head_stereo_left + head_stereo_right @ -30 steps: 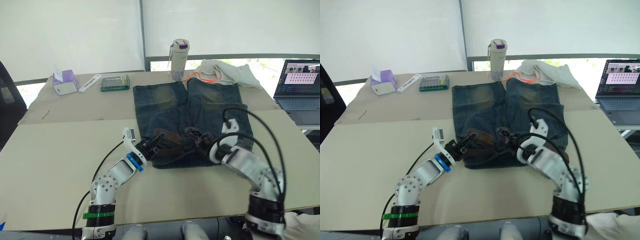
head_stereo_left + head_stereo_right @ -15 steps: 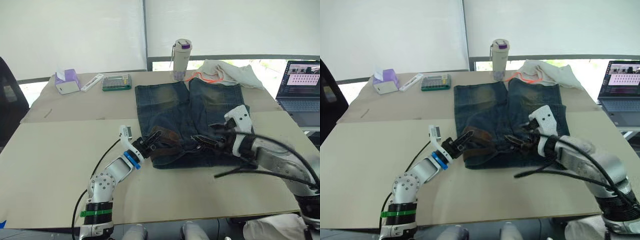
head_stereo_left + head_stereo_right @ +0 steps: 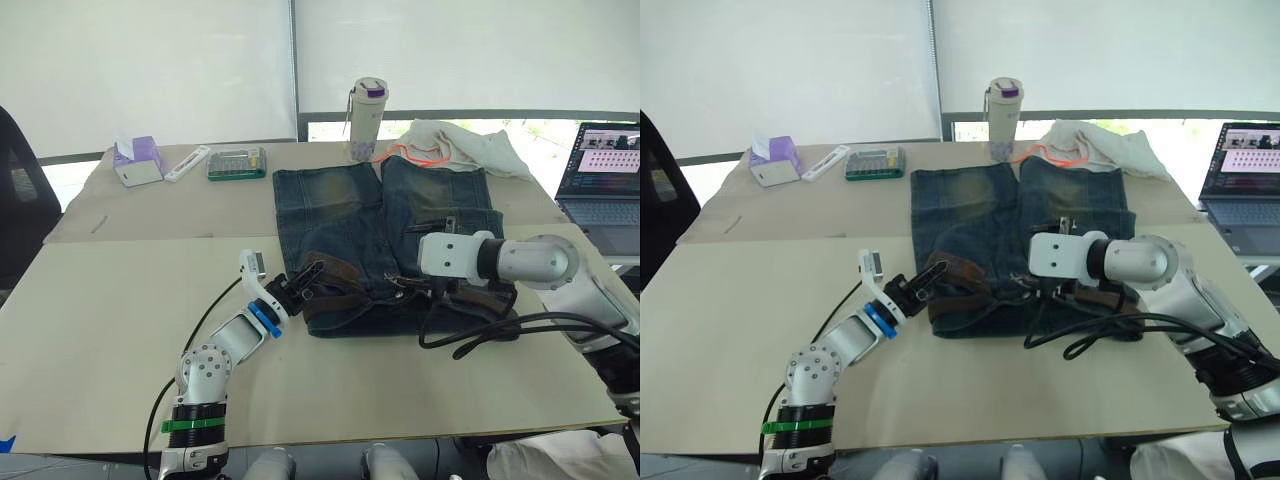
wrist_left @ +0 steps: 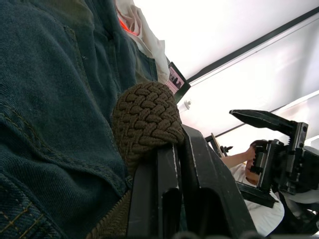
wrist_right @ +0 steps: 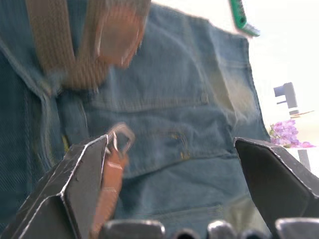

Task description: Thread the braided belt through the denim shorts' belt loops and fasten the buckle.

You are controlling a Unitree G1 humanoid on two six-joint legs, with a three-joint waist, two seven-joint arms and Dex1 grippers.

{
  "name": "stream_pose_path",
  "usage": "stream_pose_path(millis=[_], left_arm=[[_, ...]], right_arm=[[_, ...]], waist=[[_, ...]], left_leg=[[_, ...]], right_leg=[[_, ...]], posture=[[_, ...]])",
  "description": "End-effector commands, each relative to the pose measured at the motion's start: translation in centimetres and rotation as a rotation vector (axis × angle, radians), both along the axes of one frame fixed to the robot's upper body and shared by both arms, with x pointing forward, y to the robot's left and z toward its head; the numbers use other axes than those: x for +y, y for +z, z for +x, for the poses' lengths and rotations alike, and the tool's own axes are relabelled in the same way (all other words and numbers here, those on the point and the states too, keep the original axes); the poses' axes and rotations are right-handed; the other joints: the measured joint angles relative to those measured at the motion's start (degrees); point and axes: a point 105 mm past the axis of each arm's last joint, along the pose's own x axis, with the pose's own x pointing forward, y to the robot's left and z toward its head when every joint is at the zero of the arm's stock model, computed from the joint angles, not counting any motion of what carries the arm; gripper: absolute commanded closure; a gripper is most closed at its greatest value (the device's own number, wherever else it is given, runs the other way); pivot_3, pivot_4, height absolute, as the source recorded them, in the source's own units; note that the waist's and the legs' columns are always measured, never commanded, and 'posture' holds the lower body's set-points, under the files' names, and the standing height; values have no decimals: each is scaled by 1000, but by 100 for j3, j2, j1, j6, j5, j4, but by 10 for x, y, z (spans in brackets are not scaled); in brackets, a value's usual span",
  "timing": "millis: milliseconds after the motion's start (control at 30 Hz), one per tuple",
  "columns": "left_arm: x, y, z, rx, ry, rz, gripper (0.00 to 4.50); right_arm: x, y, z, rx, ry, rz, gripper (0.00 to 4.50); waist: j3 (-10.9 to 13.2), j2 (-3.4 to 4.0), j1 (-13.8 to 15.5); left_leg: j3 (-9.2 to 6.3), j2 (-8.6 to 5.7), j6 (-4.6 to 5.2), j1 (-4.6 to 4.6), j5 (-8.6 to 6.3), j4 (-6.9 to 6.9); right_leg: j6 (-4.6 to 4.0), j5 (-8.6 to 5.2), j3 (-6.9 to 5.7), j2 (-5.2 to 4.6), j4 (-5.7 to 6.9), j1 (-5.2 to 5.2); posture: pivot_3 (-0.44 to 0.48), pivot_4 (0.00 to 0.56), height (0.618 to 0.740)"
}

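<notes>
Left wrist view shows my left gripper (image 4: 172,164) clenched on the braided belt (image 4: 147,119); my right gripper (image 5: 172,184) is released, the buckle (image 5: 119,139) unfastened.

The left hand (image 4: 172,164) pinches the braided belt (image 4: 147,119) against the denim shorts (image 4: 50,104).

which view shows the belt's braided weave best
The left wrist view: the braided belt sits close up, its weave plain, pinched in the left end effector. The head views show it as a thin brown strap on the denim shorts; the right wrist view blurs it.
</notes>
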Motion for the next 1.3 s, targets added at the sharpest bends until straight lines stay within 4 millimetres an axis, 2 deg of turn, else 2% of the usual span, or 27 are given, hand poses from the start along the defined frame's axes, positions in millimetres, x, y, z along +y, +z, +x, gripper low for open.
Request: stream_pose_path(millis=[33, 300, 467, 567, 667, 1033, 1167, 1300], left_arm=[[-2, 10, -2, -40, -3, -11, 4500], [-2, 10, -3, -43, 4, -17, 4500], [-2, 11, -3, -45, 8, -17, 4500], [-2, 10, -3, -43, 7, -14, 4500], [-3, 10, -3, -42, 4, -16, 4500], [-4, 10, -3, -41, 8, -16, 4500], [-4, 10, -4, -38, 10, -19, 4500], [-5, 9, -4, -38, 10, -22, 4500]], right_arm=[[-11, -7, 9, -58, -7, -138, 26], [-6, -16, 4, -7, 31, -125, 26], [-2, -6, 2, -16, 28, -68, 26], [0, -9, -3, 19, 31, -63, 26], [-2, -18, -4, 38, 24, -92, 26], [-16, -26, -14, 102, 8, -152, 26], [-11, -22, -9, 55, 9, -136, 26], [5, -13, -7, 21, 39, -78, 26]], waist=[[0, 0, 11], [0, 0, -3], [0, 0, -2], [0, 0, 0], [0, 0, 2], [0, 0, 6], [0, 0, -2], [0, 0, -7]], left_leg=[[-1, 0, 0, 0, 0, 0], [-1, 1, -3, 4, 2, -2], [-1, 0, -3, 4, 2, 0], [-2, 0, -3, 4, 2, 0], [-2, 0, -3, 4, 2, 0], [-1, -2, -3, 4, 2, 2], [-1, -2, -3, 6, 2, 2], [0, 0, -3, 7, 2, 1]], right_leg=[[-1, 0, 0, 0, 0, 0], [-3, 1, 2, 1, 3, 0], [-3, 2, 2, 0, 4, 1], [-4, 2, 2, 1, 4, 1], [-3, 2, 1, 1, 4, 2], [-3, 2, 2, -1, 6, 2], [-4, 2, 3, 0, 8, 2], [-4, 2, 3, 1, 10, 2]], posture=[[0, 150, 740], [0, 150, 740], [0, 150, 740], [0, 150, 740], [0, 150, 740], [0, 150, 740], [0, 150, 740], [0, 150, 740]])
